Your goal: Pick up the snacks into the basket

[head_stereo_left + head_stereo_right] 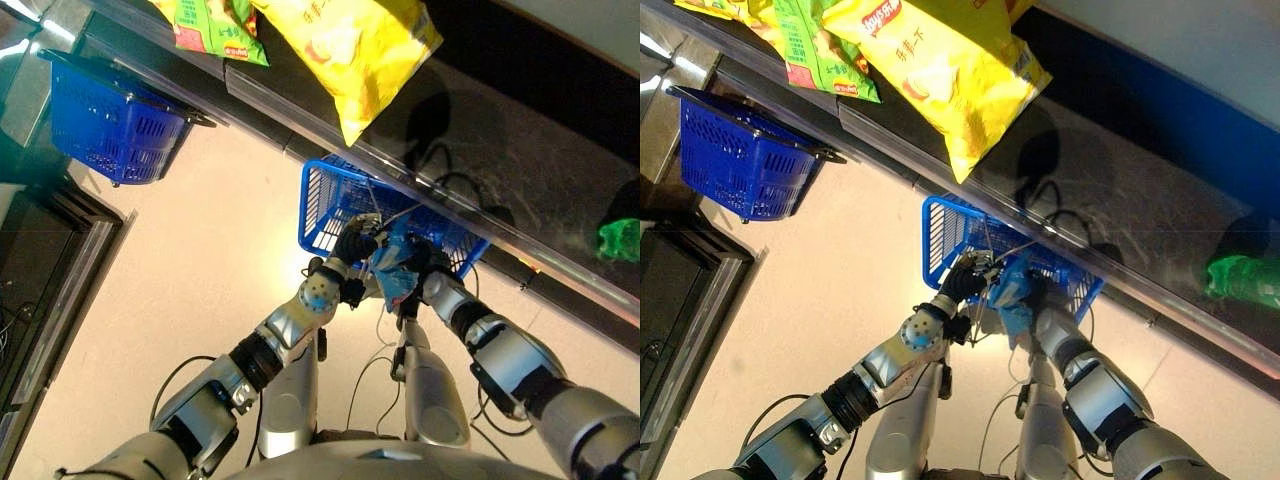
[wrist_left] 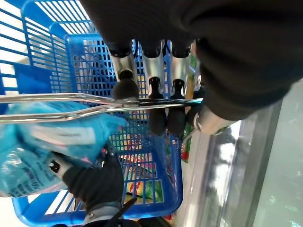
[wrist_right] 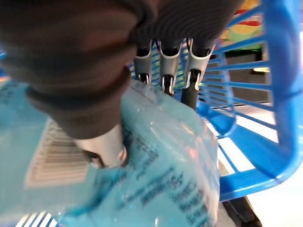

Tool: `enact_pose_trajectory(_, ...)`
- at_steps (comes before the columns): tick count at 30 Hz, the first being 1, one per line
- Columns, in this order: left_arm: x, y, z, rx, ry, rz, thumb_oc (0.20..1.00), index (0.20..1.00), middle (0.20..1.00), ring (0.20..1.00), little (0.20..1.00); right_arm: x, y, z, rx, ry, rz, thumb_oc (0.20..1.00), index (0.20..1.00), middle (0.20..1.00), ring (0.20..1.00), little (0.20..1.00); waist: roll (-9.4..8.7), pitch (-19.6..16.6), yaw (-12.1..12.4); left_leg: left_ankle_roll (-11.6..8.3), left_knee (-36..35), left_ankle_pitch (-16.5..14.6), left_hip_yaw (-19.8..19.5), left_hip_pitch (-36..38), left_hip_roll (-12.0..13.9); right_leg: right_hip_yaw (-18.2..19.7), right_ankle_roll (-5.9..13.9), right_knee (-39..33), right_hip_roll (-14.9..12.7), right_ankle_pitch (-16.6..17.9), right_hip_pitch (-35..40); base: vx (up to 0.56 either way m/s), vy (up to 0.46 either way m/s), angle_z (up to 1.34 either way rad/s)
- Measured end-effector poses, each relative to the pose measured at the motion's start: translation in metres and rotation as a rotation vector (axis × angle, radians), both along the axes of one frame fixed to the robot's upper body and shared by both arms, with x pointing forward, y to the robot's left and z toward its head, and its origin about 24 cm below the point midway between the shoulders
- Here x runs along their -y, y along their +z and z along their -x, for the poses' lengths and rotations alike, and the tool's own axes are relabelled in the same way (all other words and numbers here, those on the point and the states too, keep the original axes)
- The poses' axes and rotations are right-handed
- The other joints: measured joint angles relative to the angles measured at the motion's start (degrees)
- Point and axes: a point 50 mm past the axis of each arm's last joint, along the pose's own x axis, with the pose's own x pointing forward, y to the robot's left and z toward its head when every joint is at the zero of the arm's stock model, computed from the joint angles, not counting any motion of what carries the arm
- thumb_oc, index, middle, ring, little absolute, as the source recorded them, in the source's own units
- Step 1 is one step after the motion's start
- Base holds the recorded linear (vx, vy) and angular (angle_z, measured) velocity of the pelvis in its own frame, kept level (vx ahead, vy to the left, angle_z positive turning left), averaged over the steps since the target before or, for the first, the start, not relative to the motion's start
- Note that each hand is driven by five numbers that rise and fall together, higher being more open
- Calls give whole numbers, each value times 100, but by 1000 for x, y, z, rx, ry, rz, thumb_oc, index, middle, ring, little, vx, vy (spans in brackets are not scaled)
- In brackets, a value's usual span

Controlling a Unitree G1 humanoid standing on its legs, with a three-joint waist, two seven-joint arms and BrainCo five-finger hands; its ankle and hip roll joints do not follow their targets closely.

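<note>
Pinched between thumb and curled fingers of the right hand (image 3: 102,142), a blue snack bag (image 3: 156,161) is held at the near rim of the blue basket (image 1: 322,205), whose wire handles (image 2: 71,105) are hooked by the left hand (image 2: 156,90); a snag on those handles could tip the bag onto the floor.

Two blue baskets (image 1: 115,120) (image 1: 325,205), yellow bags (image 1: 350,45), one green bag (image 1: 210,30), one light-blue packet (image 1: 395,265).
</note>
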Motion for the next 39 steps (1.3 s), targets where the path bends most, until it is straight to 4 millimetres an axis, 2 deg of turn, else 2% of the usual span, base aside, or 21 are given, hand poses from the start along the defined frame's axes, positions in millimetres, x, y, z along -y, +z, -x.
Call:
enact_pose_trajectory(7,-3,1,-2,-1,26,10,200,200,200,200,200,7,4,-2,10,-28,-9,1000,1000,1000,1000,1000,0,0,7,22,0,16,-19,-43,-37,-17,26,1,-29,5,-28,-1,7,1)
enact_pose_trajectory(16,-8,2,-6,-25,57,48,200,200,200,200,200,2,0,0,5,-59,-85,1000,1000,1000,1000,1000,-1,0,12,53,3,59,-36,-148,-62,-26,43,64,-58,17,-148,-2,1,0)
enact_pose_trajectory(20,-13,-4,-3,-51,78,54,200,200,200,200,200,1,-8,6,10,-203,-324,1000,1000,1000,1000,1000,-1,0,10,66,23,69,-36,-136,-75,-25,49,97,-76,20,-142,-1,19,0)
enact_pose_trajectory(21,-16,-7,-3,-76,92,76,200,200,200,200,200,1,-11,9,38,-365,-575,1000,1000,1000,1000,1000,-1,0,4,80,23,80,-35,-113,-83,-20,56,114,-84,24,-130,-18,37,-1)
enact_pose_trajectory(24,-21,-15,0,-130,114,109,200,200,200,200,200,-1,-15,12,73,-499,-805,1000,1000,1000,1000,1000,0,0,2,95,20,91,-27,-50,-103,-10,76,120,-103,36,-74,0,0,0)
enact_pose_trajectory(28,-22,-24,6,-192,117,140,200,200,200,200,200,-14,-10,9,141,-533,-1053,1000,1000,1000,1000,1000,0,0,5,115,16,138,-21,-42,-122,11,106,120,-122,69,-79,0,0,0)
enact_pose_trajectory(29,-21,-25,7,-199,115,142,200,200,200,200,200,-20,-6,6,180,-553,-1179,1000,1000,1000,1000,1000,0,1,5,113,9,151,-21,-51,-122,13,112,119,-121,71,-91,0,0,0)
enact_pose_trajectory(32,-17,-28,11,-222,94,149,200,200,200,200,200,-26,2,1,252,-591,-1382,1000,1000,1000,1000,1000,1,1,11,110,-62,193,-22,-59,-122,12,140,87,-118,88,-116,0,0,0)
enact_pose_trajectory(35,-14,-29,12,-231,73,154,200,200,200,200,200,-19,3,-3,233,-590,-1279,1000,1000,1000,1000,1000,1,1,30,129,-82,241,-21,-133,-137,4,117,88,-133,126,-186,-20,-6,2)
enact_pose_trajectory(37,-13,-28,13,-238,57,163,200,200,200,200,200,-3,10,-8,186,-521,-939,1000,1000,1000,1000,1000,9,5,152,134,-90,253,-20,-185,-141,-2,118,59,-134,145,-230,0,0,0)
enact_pose_trajectory(39,-13,-26,14,-238,49,169,200,200,200,200,200,6,15,-11,171,-446,-747,1000,1000,1000,1000,1000,8,6,161,134,-103,252,-19,-185,-141,-4,119,49,-133,145,-231,0,0,0)
